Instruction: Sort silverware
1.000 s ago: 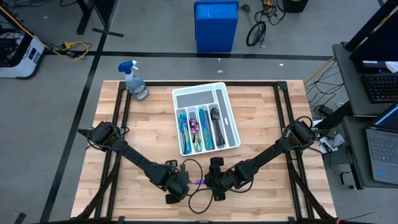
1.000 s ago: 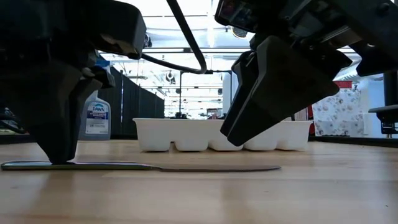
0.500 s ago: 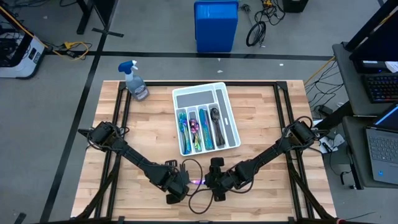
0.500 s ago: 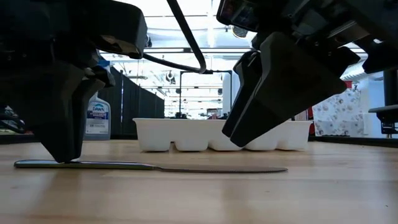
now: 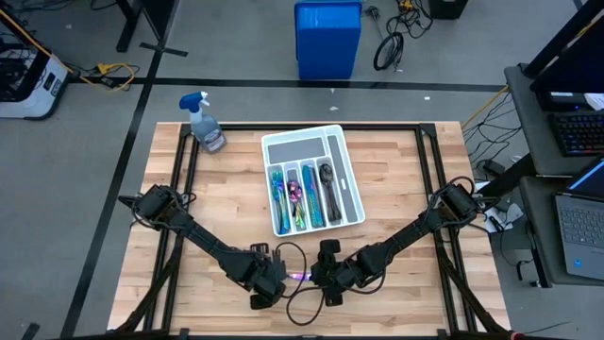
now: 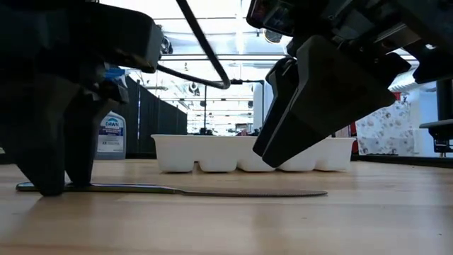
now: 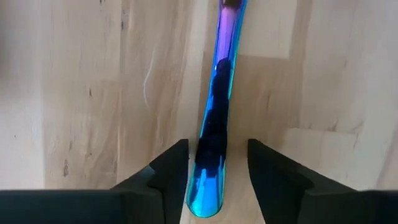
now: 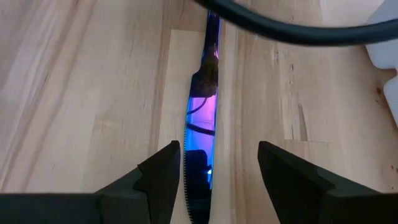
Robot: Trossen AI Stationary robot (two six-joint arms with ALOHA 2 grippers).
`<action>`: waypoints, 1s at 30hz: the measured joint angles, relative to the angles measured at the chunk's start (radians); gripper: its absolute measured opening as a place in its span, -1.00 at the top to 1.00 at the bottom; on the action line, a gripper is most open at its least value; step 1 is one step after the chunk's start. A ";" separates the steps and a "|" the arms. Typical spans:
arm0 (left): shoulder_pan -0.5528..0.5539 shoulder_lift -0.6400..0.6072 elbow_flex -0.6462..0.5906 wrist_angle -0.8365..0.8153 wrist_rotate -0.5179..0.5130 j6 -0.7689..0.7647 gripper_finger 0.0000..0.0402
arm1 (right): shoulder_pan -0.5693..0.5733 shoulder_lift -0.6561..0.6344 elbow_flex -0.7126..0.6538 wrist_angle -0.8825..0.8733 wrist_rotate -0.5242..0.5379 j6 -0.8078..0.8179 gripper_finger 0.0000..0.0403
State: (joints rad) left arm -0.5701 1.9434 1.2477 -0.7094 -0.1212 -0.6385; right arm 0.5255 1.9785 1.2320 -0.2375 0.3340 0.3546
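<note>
My left gripper (image 7: 217, 180) is down at the near edge of the table (image 5: 226, 198), its two fingers (image 7: 165, 177) parted a little on either side of the handle end of an iridescent blue knife (image 7: 214, 124) — the handle lies flat on the wood between them, and I see a sliver of gap on each side, so I am not clamped on it. My right gripper (image 8: 214, 174) hangs just beside it over the same knife's blade end, its fingers spread wide and well clear of the metal; a dark cable (image 8: 280, 28) crosses in front of it. From table height the knife (image 6: 212, 190) lies flat on the boards, one end under my left gripper (image 6: 53, 185) and the tip reaching under the right one (image 6: 283, 152), which is raised off the table. Farther back, in the middle of the table, sits the white tray (image 5: 351, 179). Its long slots hold blue-teal forks (image 5: 278, 194), small rainbow-purple spoons (image 5: 294, 194), more blue pieces (image 5: 310, 194) and dark gunmetal spoons (image 5: 327, 189) — the wide cross compartment at its far end and the narrow outer slot show only grey floor. A spray bottle (image 5: 205, 123) stands at the far left corner.
</note>
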 joint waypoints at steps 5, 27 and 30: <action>0.001 0.000 -0.007 0.004 0.015 0.000 0.43 | 0.000 0.000 0.000 0.000 0.000 0.000 0.01; 0.000 0.003 0.014 -0.021 0.012 0.012 0.77 | 0.000 0.000 0.000 0.001 0.001 0.000 0.01; 0.000 0.003 0.016 -0.019 0.012 0.011 0.77 | 0.000 0.000 0.000 0.001 0.001 0.000 0.01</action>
State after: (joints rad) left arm -0.5701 1.9469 1.2636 -0.7287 -0.1093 -0.6276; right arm 0.5255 1.9785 1.2320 -0.2367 0.3347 0.3546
